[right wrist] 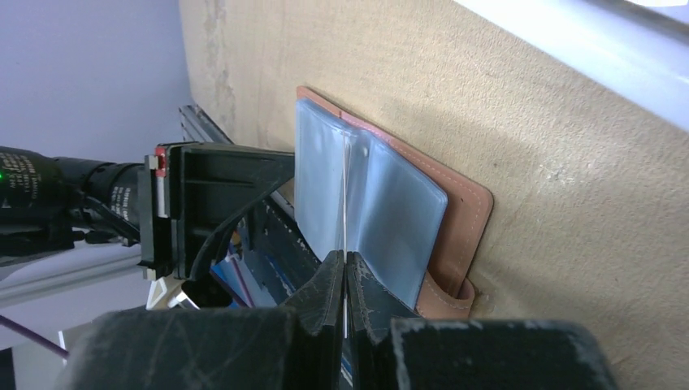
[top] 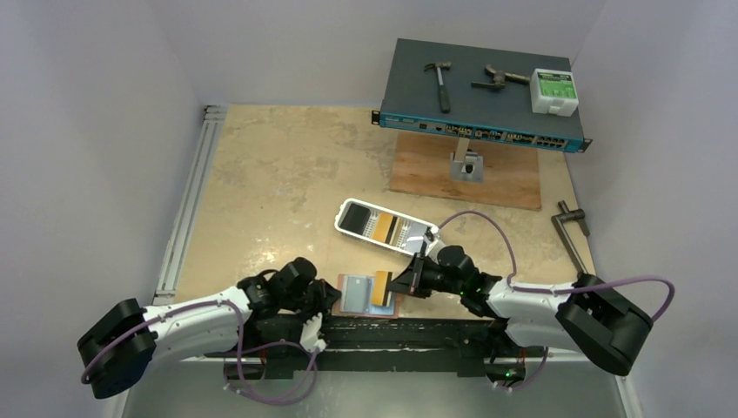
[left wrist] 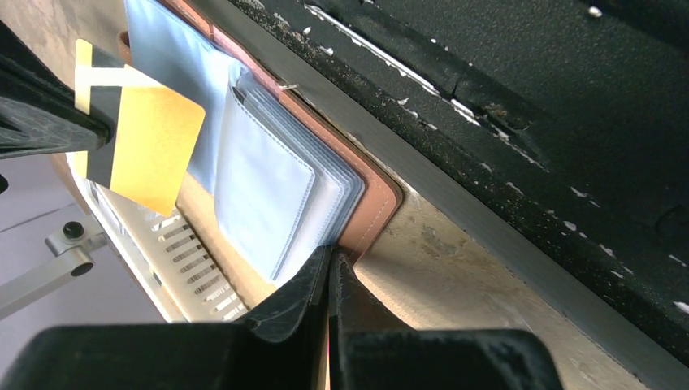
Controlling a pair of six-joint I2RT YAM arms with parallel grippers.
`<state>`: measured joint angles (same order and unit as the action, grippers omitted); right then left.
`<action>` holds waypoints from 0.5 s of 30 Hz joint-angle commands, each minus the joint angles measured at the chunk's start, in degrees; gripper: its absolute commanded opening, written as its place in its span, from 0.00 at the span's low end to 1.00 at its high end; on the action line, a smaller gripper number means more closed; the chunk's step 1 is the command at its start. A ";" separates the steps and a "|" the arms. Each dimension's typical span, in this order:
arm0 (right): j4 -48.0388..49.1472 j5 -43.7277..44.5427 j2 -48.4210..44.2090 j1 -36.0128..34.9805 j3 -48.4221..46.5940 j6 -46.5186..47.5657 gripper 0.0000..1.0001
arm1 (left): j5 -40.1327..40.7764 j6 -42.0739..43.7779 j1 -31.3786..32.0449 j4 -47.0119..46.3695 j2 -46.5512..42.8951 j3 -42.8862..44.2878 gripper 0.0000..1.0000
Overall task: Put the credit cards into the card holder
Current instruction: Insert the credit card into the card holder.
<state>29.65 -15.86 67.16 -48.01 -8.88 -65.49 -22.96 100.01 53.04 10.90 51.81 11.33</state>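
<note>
The card holder lies open at the near edge of the worktop. The right jaws grasp an orange-yellow card over it; the left jaws are clenched against its sleeves. The card should enter one sleeve mouth squarely and slowly.

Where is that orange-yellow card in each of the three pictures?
Top external: the orange-yellow card is low in the centre, over the right half of the open card holder.
Left wrist: upper left, broad face showing, with a dark stripe.
Right wrist: edge-on, only a thin pale line rising from between the right fingers.
Shared landmark: the reddish-brown card holder with pale sleeves.
</note>
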 commanded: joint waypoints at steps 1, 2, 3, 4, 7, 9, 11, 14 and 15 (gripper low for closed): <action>1.83 -0.65 -3.30 1.06 1.13 0.16 0.00 | -1.26 -1.31 0.97 -0.74 1.04 -0.24 0.00; 1.65 -0.66 -3.18 1.10 1.08 0.34 0.00 | -1.16 -1.57 1.15 -0.76 1.12 -0.04 0.00; 1.96 -0.93 -2.69 1.13 1.02 0.40 0.00 | -1.01 -1.83 1.30 -0.81 1.44 0.12 0.00; 2.34 -1.19 -1.96 1.20 0.99 0.59 0.00 | -0.91 -2.14 1.47 -0.98 1.71 0.32 0.00; 4.14 -2.07 0.97 1.16 0.46 1.16 0.00 | -0.25 -4.13 2.61 -2.10 2.46 0.86 0.00; 5.82 -2.49 2.67 1.16 0.53 1.04 0.00 | 0.84 -6.59 3.86 -2.66 3.01 1.70 0.00; 6.98 -2.75 3.67 1.37 0.62 1.06 0.00 | 1.93 -9.01 5.27 -3.04 3.49 2.36 0.00; 7.37 -2.94 3.63 1.83 0.62 1.22 0.00 | 4.34 -12.61 7.61 -4.02 4.18 2.92 0.00; 6.98 -2.95 3.22 2.05 0.67 1.29 0.00 | 5.21 -13.97 8.74 -4.13 4.44 3.17 0.00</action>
<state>33.08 -17.67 71.00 -46.72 -7.97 -65.34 -19.64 93.01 58.67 7.62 55.16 12.58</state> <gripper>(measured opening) 0.004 0.003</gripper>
